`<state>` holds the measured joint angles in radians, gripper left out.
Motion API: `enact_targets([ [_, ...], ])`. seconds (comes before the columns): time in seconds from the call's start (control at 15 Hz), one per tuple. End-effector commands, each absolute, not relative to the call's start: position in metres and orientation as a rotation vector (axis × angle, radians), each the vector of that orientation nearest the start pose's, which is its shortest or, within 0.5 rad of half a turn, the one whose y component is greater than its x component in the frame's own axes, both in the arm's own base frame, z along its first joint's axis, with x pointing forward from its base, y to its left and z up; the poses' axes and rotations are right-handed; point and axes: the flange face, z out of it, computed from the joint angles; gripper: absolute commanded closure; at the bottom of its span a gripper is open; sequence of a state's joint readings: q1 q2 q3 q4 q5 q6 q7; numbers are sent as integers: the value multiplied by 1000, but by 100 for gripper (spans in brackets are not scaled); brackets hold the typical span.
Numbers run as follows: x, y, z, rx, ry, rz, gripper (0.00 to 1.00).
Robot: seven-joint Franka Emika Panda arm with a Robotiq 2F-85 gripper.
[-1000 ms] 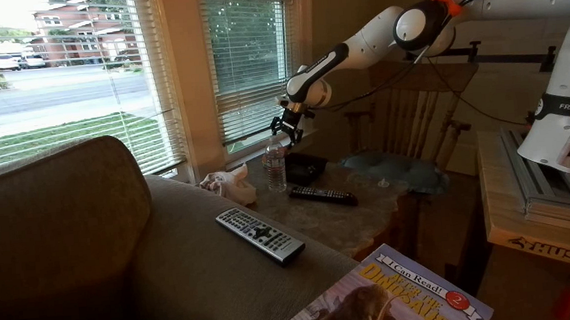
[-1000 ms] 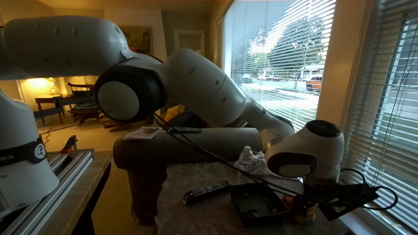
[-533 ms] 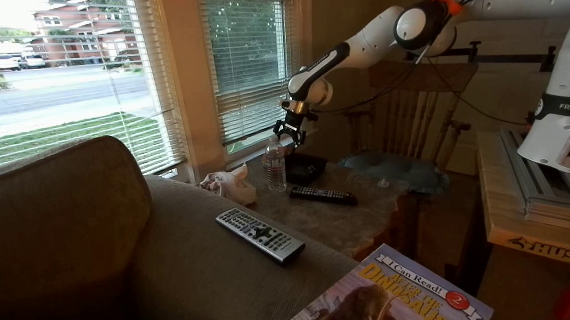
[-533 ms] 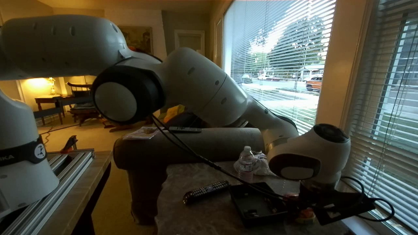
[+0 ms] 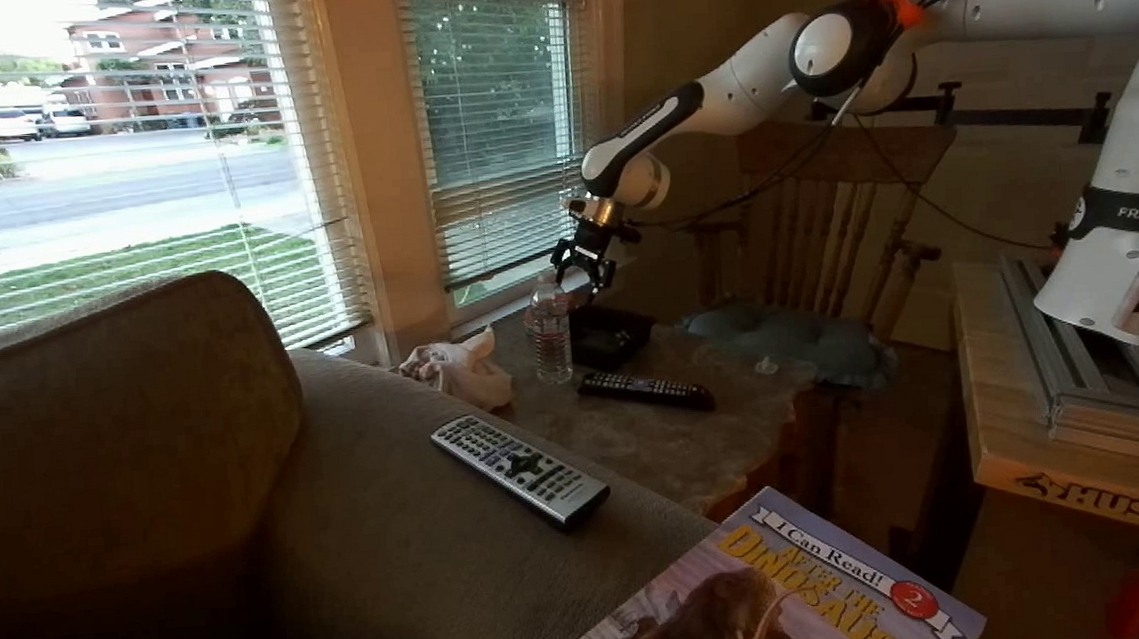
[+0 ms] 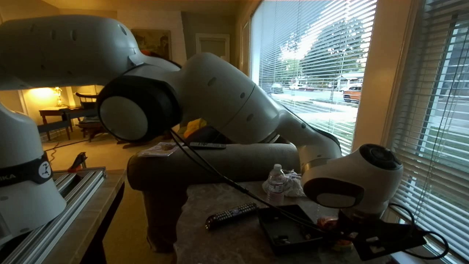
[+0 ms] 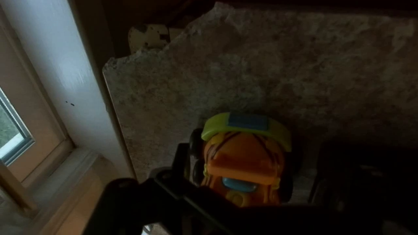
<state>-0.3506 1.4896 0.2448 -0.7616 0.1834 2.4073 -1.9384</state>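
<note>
- Wrist view: an orange toy car (image 7: 244, 155) stood on the table (image 7: 261, 71), lower centre of the frame.
- In an exterior view, the gripper (image 5: 581, 274) hung just above centre, its jaws spread.
- A bottle (image 5: 552, 339) stood mid-frame.

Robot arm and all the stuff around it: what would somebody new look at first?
Probably the big white Franka arm, stretched out in both exterior views. Then maybe the bright orange toy car in the lower middle of the wrist view, partly hidden by the dark, open jaws. The colourful I Can Read book stands out too, lying on the padded armrest in both exterior views.
</note>
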Motion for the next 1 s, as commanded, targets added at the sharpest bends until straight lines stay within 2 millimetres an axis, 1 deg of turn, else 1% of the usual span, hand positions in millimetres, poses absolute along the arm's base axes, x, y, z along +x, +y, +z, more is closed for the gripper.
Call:
enact_targets([
  [0.0,754,-178,11,-2223,-1983,-707,0],
  [0.33,749,-178,6,-2182,-1918,-736,0],
  [0.93,743,-181,-2,-2130,-1950,-741,0],
])
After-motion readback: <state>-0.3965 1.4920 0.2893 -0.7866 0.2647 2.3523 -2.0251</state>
